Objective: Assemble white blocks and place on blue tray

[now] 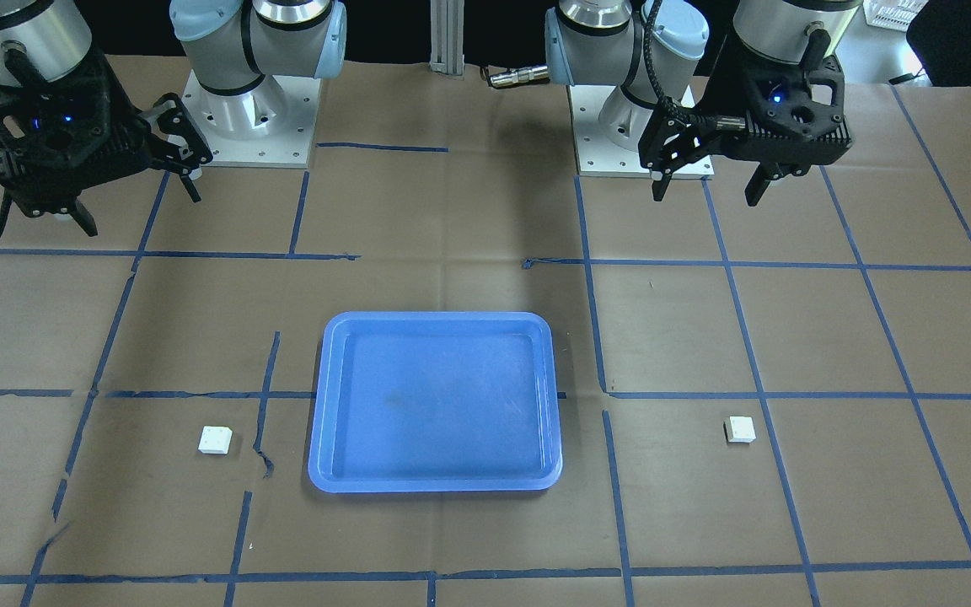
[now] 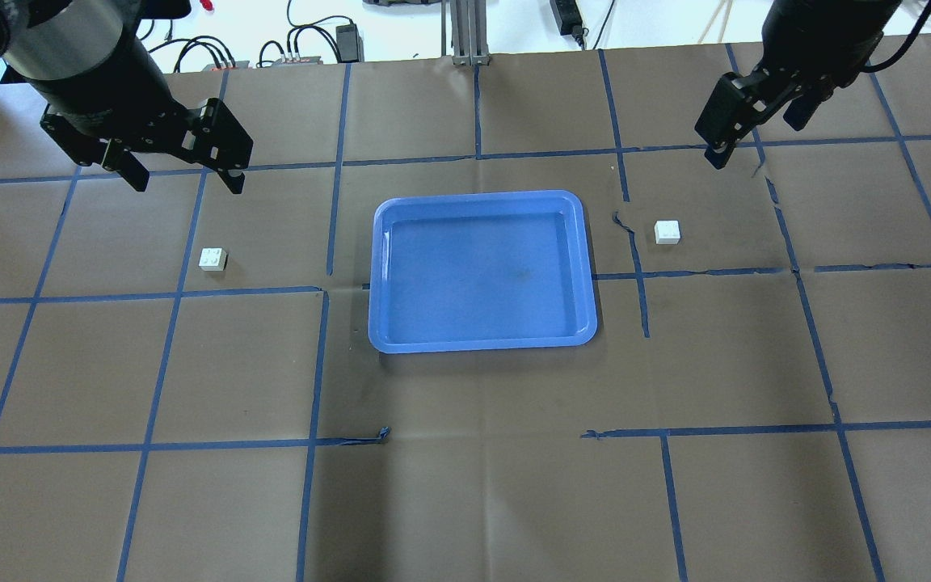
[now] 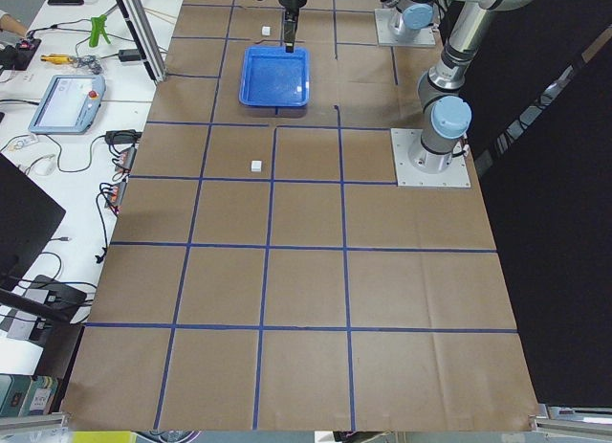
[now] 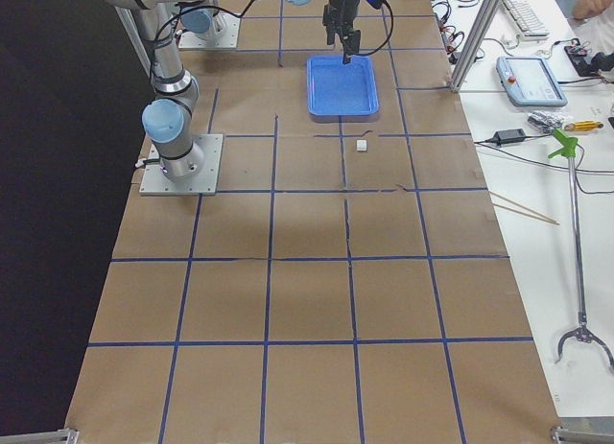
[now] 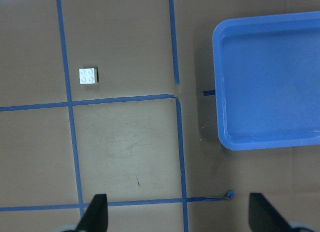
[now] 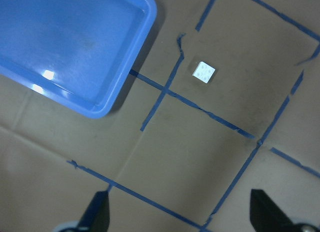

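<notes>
The blue tray [image 2: 482, 275] lies empty at the table's middle and also shows in the front view [image 1: 435, 396]. One white block [image 2: 212, 259] sits on the paper left of the tray, and shows in the left wrist view [image 5: 88, 75]. The other white block [image 2: 667, 232] sits right of the tray, and shows in the right wrist view [image 6: 204, 72]. My left gripper [image 2: 185, 179] hangs open and empty above the table, behind its block. My right gripper [image 2: 755, 136] hangs open and empty, behind and to the right of its block.
Brown paper with a blue tape grid covers the table. The two arm bases [image 1: 249, 110] [image 1: 629, 118] stand at the robot's edge. A side bench with a tablet [image 3: 65, 103] and cables runs along the far side.
</notes>
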Action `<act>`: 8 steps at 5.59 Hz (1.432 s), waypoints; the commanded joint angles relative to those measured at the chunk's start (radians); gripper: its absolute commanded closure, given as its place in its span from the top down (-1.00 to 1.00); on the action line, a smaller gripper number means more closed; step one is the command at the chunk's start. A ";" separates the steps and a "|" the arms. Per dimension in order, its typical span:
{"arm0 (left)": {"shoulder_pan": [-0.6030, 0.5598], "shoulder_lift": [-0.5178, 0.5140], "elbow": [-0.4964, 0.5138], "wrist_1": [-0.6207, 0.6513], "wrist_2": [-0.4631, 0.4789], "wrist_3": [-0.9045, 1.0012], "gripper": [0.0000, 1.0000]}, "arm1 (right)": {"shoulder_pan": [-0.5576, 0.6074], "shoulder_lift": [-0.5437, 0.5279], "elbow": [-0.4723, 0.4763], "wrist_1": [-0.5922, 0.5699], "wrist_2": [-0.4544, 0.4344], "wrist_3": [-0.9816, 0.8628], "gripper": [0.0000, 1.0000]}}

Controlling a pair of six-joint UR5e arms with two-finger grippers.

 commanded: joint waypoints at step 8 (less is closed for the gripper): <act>0.283 -0.411 -0.097 0.405 -0.011 0.092 0.97 | -0.247 0.392 0.165 -0.466 0.442 -1.050 1.00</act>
